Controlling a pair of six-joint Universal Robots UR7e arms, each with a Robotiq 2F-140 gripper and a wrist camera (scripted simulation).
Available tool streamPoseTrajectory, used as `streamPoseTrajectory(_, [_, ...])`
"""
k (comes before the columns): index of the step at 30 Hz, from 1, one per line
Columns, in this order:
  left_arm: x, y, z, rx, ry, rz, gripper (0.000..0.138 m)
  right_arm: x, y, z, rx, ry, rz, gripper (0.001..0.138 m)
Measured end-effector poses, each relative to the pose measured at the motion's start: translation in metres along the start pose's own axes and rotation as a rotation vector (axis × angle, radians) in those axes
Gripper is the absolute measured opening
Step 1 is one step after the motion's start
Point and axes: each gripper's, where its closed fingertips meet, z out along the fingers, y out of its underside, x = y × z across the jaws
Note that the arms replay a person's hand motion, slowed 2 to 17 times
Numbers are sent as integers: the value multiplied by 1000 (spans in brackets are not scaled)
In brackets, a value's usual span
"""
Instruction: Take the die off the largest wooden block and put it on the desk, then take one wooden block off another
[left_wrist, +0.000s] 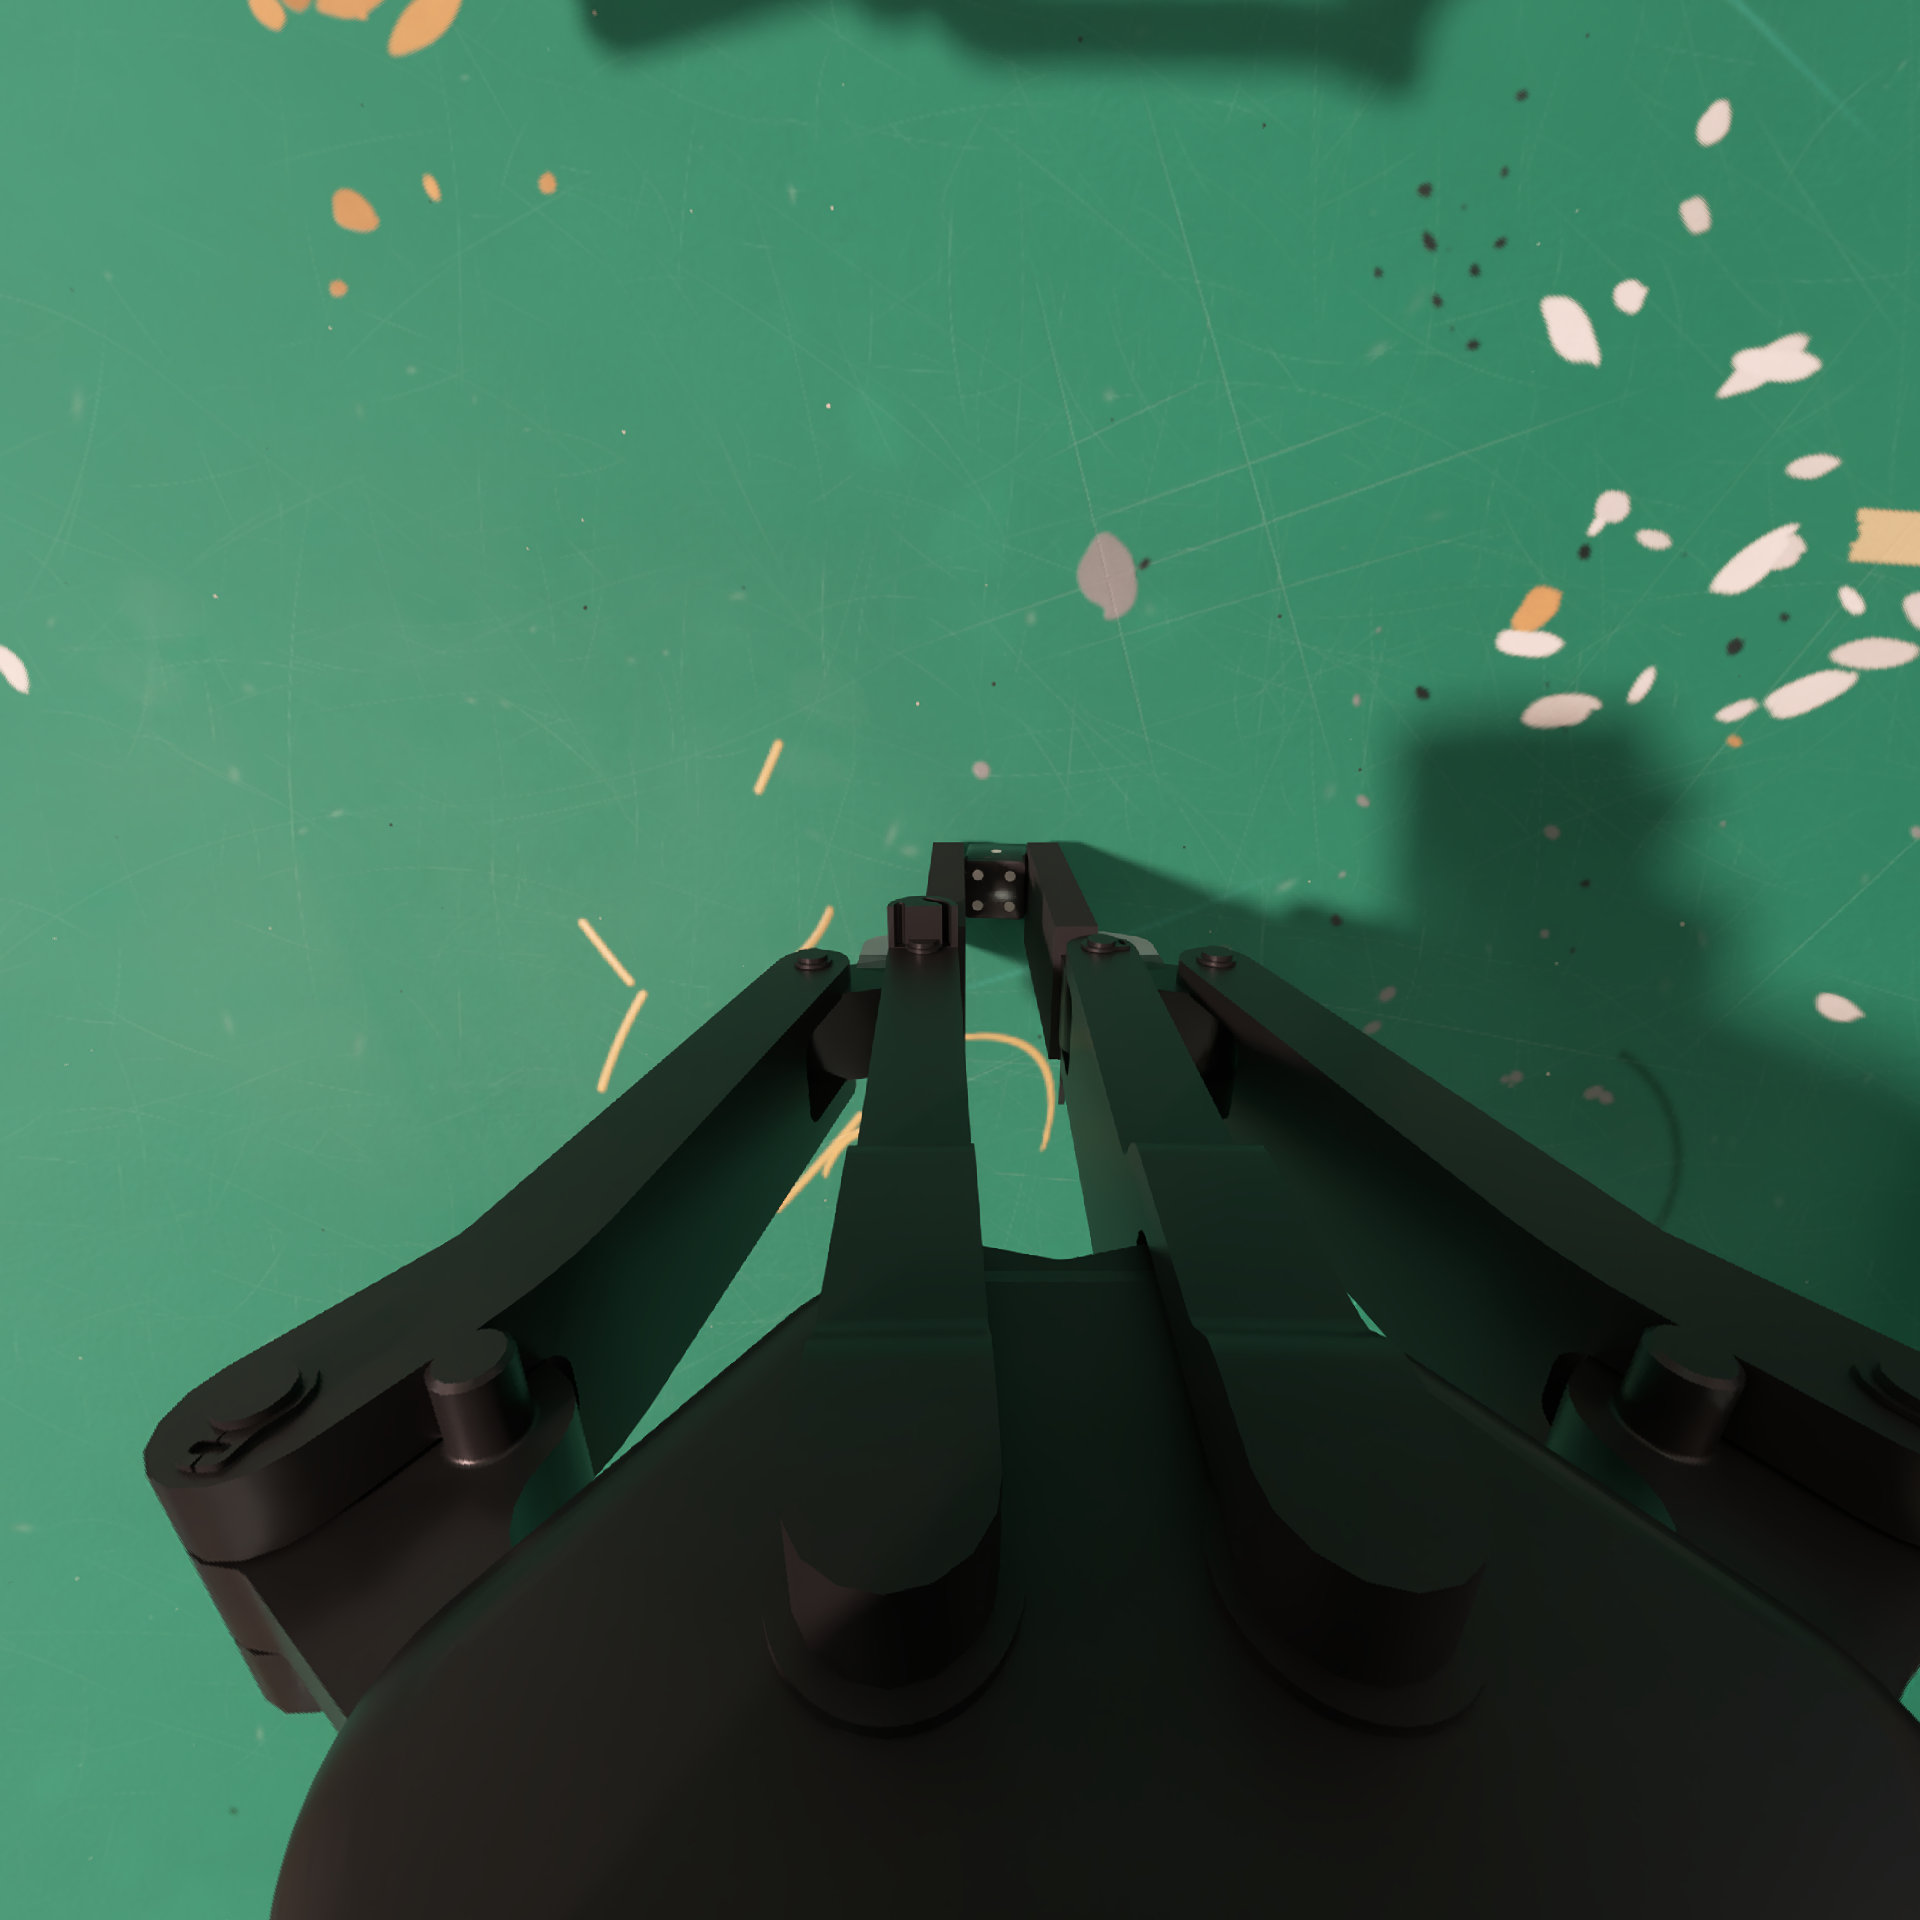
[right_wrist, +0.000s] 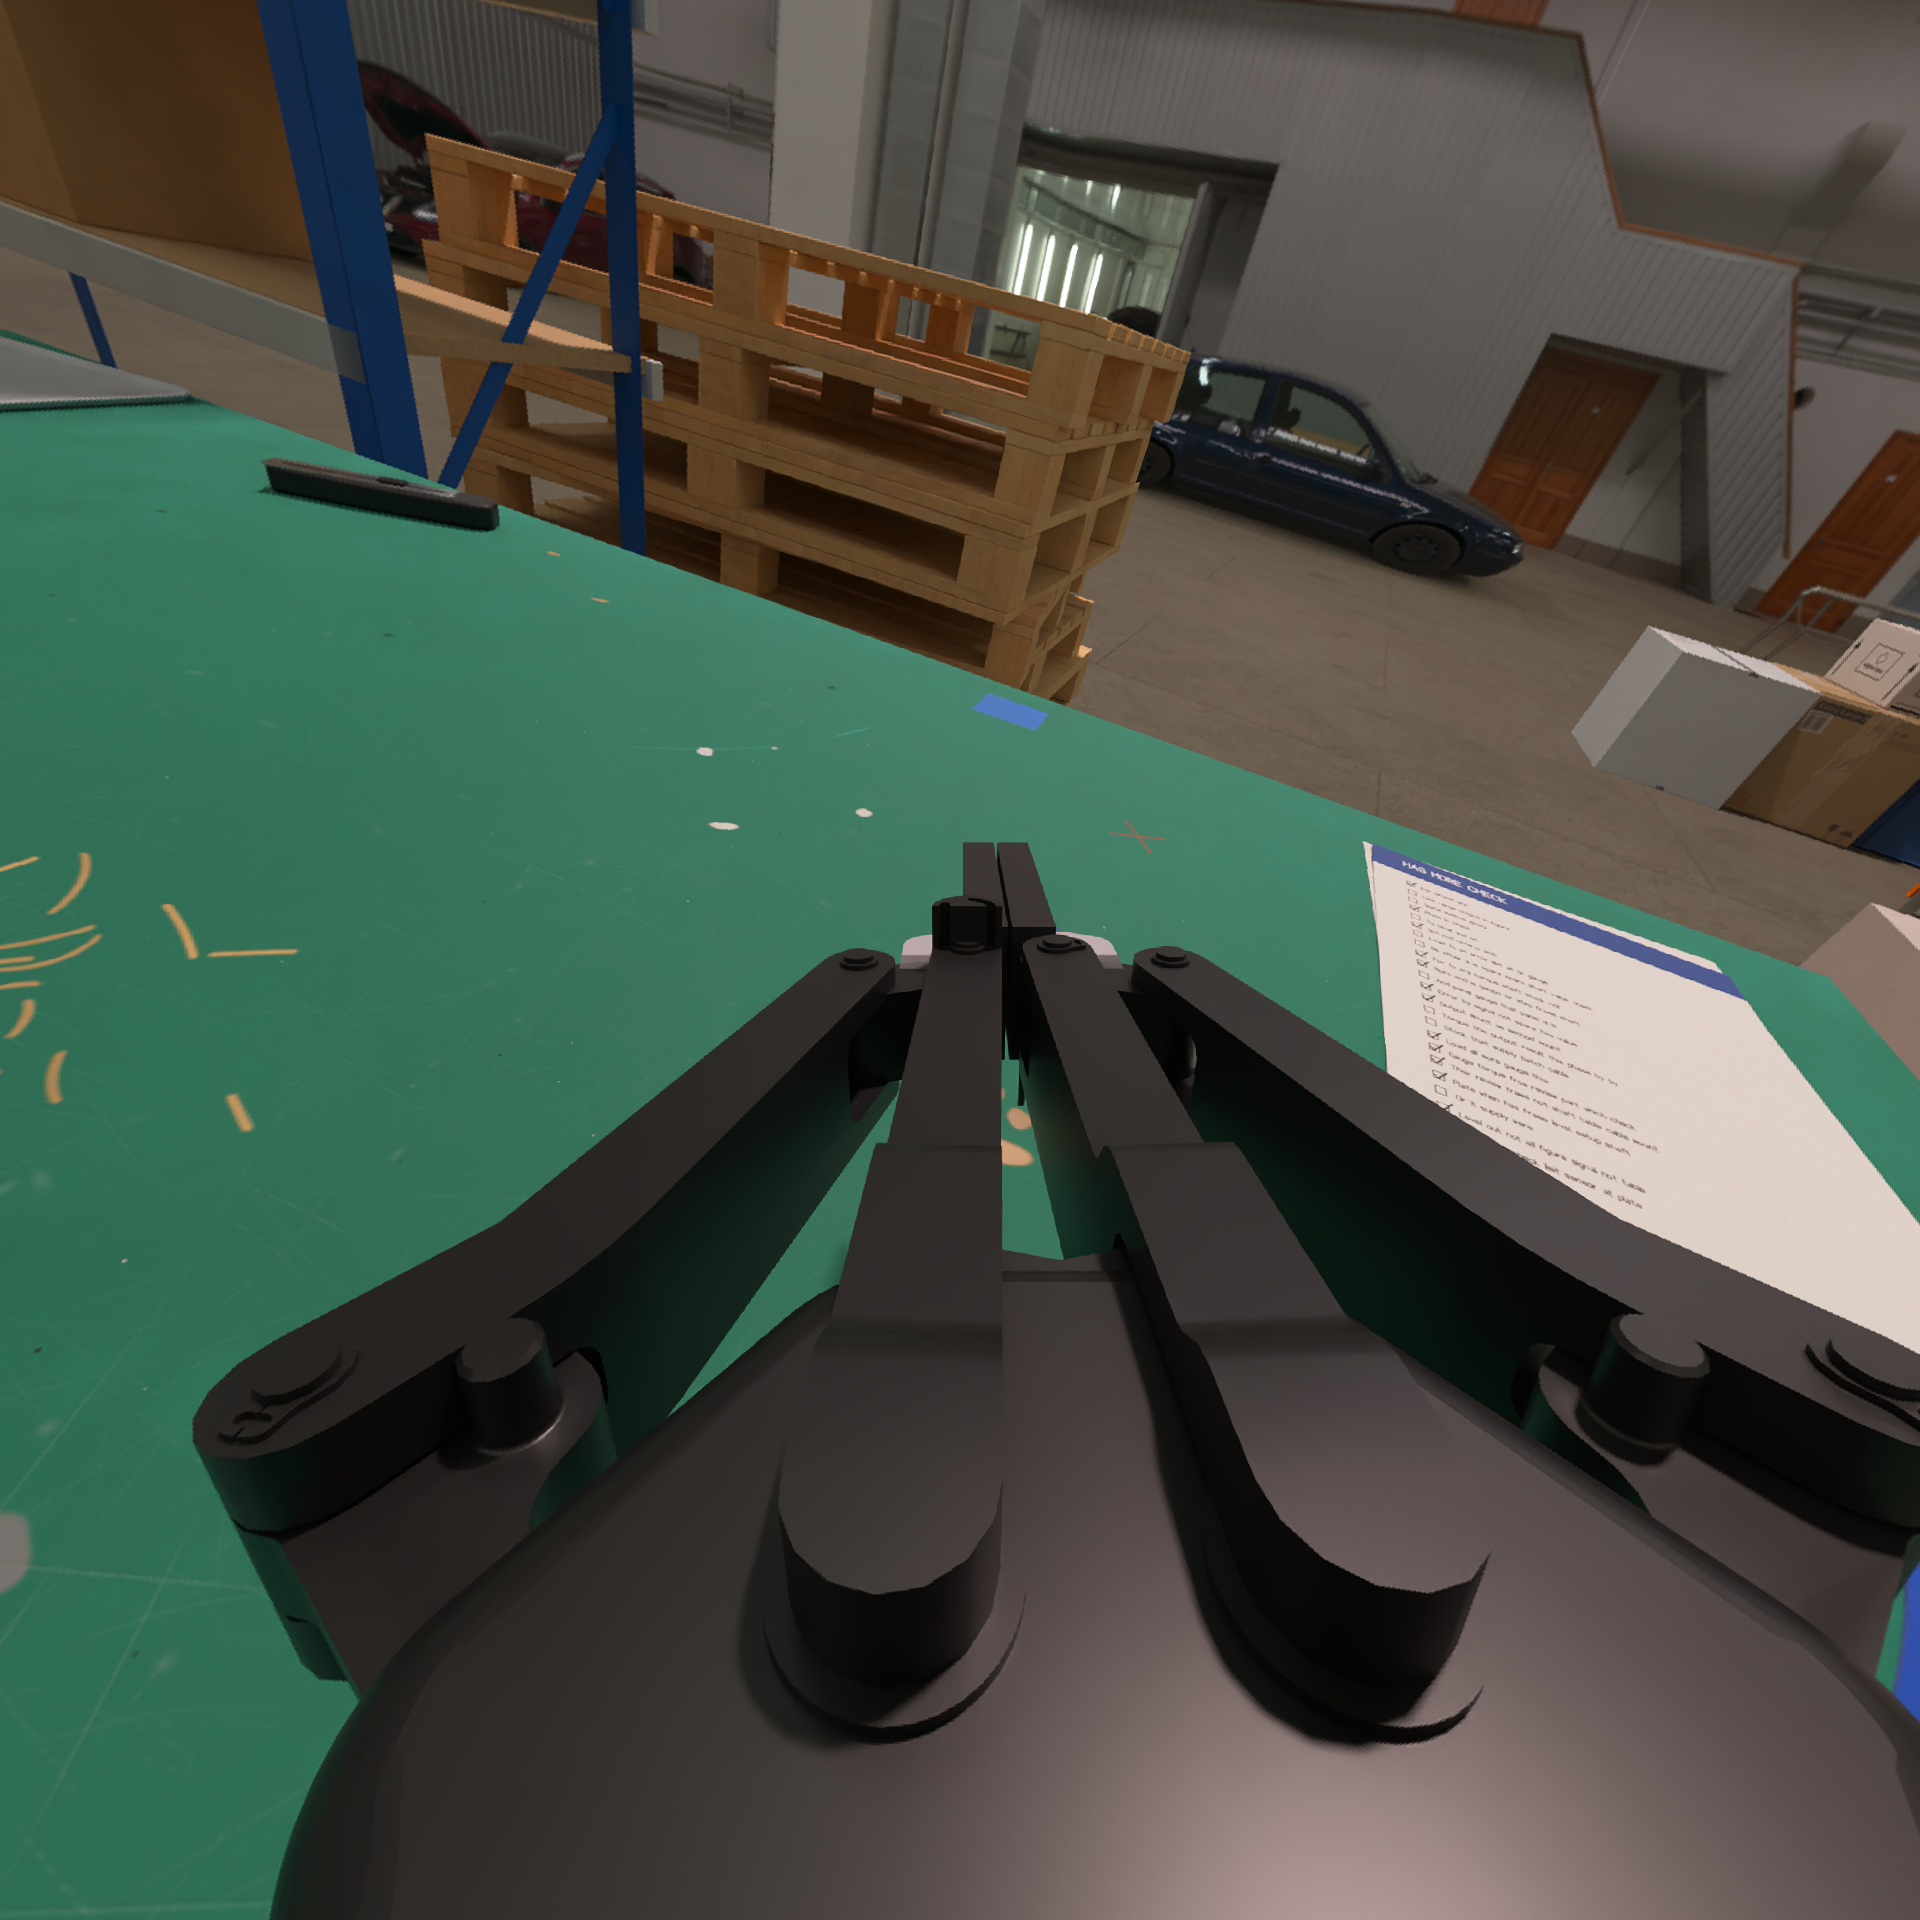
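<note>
In the left wrist view we see the left pincer (left_wrist: 995, 883) clamped on one small black die with white dots (left_wrist: 994, 891); the die sits between the two fingertips, above the green scratched desk (left_wrist: 727, 520). Whether the die touches the desk we cannot tell. Around this pincer the desk is bare except for flat paint spots in white, orange and grey, so there is much open room on every side. No desk edge shows in this view, and we count no wooden block in it.

In the right wrist view we see the right pincer (right_wrist: 997, 883) with its two fingers pressed together and nothing between them. It hangs over the same green desk. One white printed paper sheet with a blue band (right_wrist: 1621, 1101) lies to its right, near but apart. One flat dark grey bar (right_wrist: 379, 494) lies far off near the far desk edge, and one small blue tape piece (right_wrist: 1010, 712) sits at that edge. Only this view shows the edge and what lies beyond it: one stack of wooden pallets (right_wrist: 831, 436), one dark blue car (right_wrist: 1320, 468) and one white box (right_wrist: 1683, 717).
</note>
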Motion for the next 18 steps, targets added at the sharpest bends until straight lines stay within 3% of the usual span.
streamPoseTrajectory(18, [2,-4,0,8,-6,8,16,-1,2,1,-17,-7,3,1])
